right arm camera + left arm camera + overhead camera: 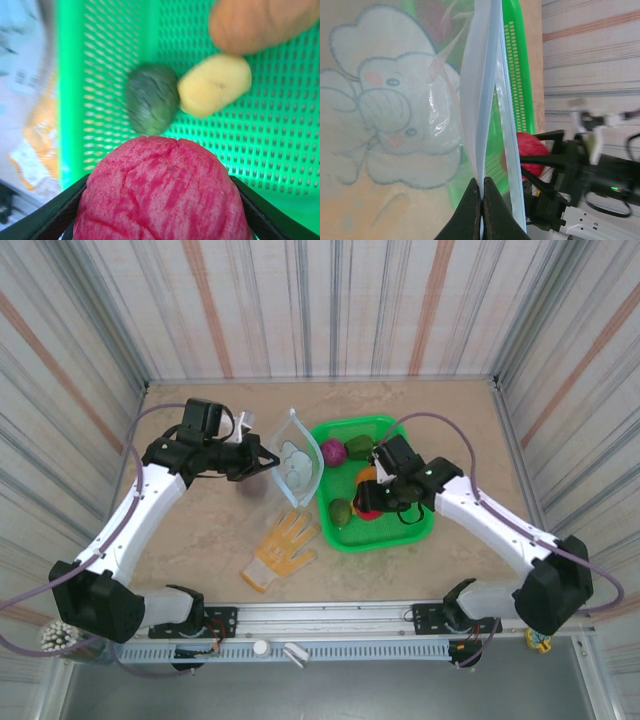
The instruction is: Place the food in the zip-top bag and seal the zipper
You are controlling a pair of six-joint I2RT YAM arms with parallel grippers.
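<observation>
Fingers (57, 215) of the right gripper (380, 500) clasp a red fruit (160, 190) from both sides, holding it above the basket (70, 75). Below it on the mesh lie a green fruit (151, 97), a yellow one (215, 85) and an orange one (260, 22), all loose.

From this grip the bag (297, 468) lies to the robot's left, just past the basket's left rim. It stands on edge between the two grippers. Its long axis runs near to far, roughly along that rim, so the fruit would meet it broadside.

The left gripper (481, 210) has its fingers (467, 215) clenched tight on the zipper (482, 100). In the left wrist view the pale blue strip splits into two lips above the pinch. The gap between them is wide, and the red fruit shows beyond it.

My judgement is that the right arm makes the next move, since it carries the fruit and the left arm only steadies the bag. The fruit has to cross the rim leftward and come down into the open mouth. A mouth this wide should let the fruit pass between the lips.

A glove (283, 548) lies flat on the table, nearer the bases and apart from the bag.
</observation>
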